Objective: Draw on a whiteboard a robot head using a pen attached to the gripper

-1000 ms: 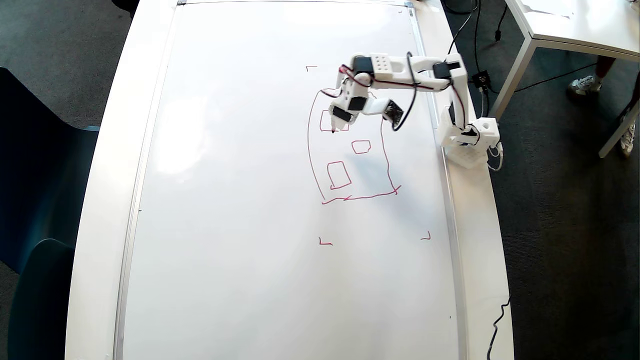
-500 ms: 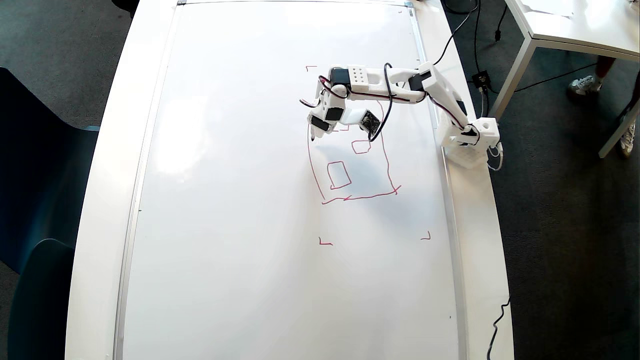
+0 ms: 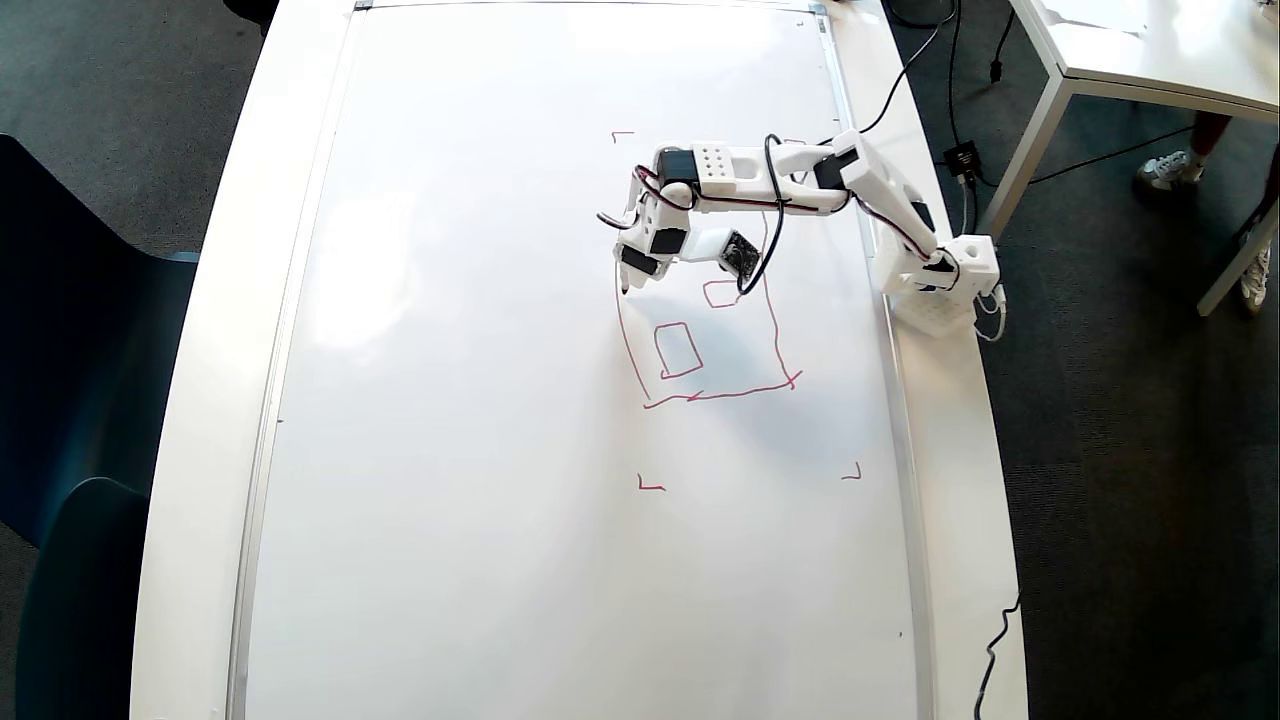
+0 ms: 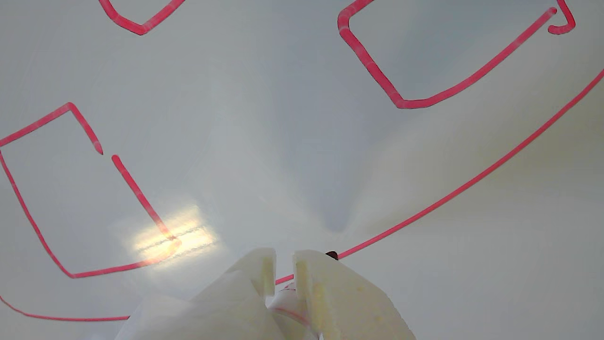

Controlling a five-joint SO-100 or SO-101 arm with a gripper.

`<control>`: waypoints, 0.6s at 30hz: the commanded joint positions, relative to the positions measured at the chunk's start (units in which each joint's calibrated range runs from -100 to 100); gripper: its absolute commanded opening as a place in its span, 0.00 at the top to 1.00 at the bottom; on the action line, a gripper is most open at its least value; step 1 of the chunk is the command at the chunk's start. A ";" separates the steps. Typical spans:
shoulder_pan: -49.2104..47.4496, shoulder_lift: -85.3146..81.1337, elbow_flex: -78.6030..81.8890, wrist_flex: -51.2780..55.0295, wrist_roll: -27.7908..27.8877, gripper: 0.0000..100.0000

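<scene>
The whiteboard (image 3: 480, 400) fills the overhead view, glossy white. On its right half is the robot head (image 3: 720, 392), a red outline holding a larger box (image 3: 661, 350) and a smaller box (image 3: 722, 303). My white gripper (image 3: 633, 272) hangs over the upper left side of that outline, shut on the pen (image 3: 625, 288), whose dark tip meets the line. In the wrist view the two white fingers (image 4: 257, 269) of the gripper (image 4: 283, 264) clamp the pen (image 4: 287, 302), its tip (image 4: 332, 255) resting on the long red outline stroke (image 4: 472, 182). The arm hides the drawing's top.
Small red corner marks (image 3: 650, 486) (image 3: 852, 474) (image 3: 622, 134) surround the drawing. The arm's base (image 3: 938, 290) stands on the white table edge (image 3: 960, 500) right of the board. A second white table (image 3: 1150, 50), cables (image 3: 995, 640) and a blue chair (image 3: 80, 400) lie around.
The gripper swung left from the upper inner box to the outline's left side, then slid slightly down along it. The arm stretched out further over the board.
</scene>
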State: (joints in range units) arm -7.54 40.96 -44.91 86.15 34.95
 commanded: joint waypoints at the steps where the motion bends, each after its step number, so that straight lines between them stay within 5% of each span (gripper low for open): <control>1: -0.38 -0.08 -1.26 -0.31 -0.15 0.99; 18: -0.75 12.00 -15.69 -3.87 -0.15 0.99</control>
State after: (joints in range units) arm -7.84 51.21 -57.61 83.11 34.95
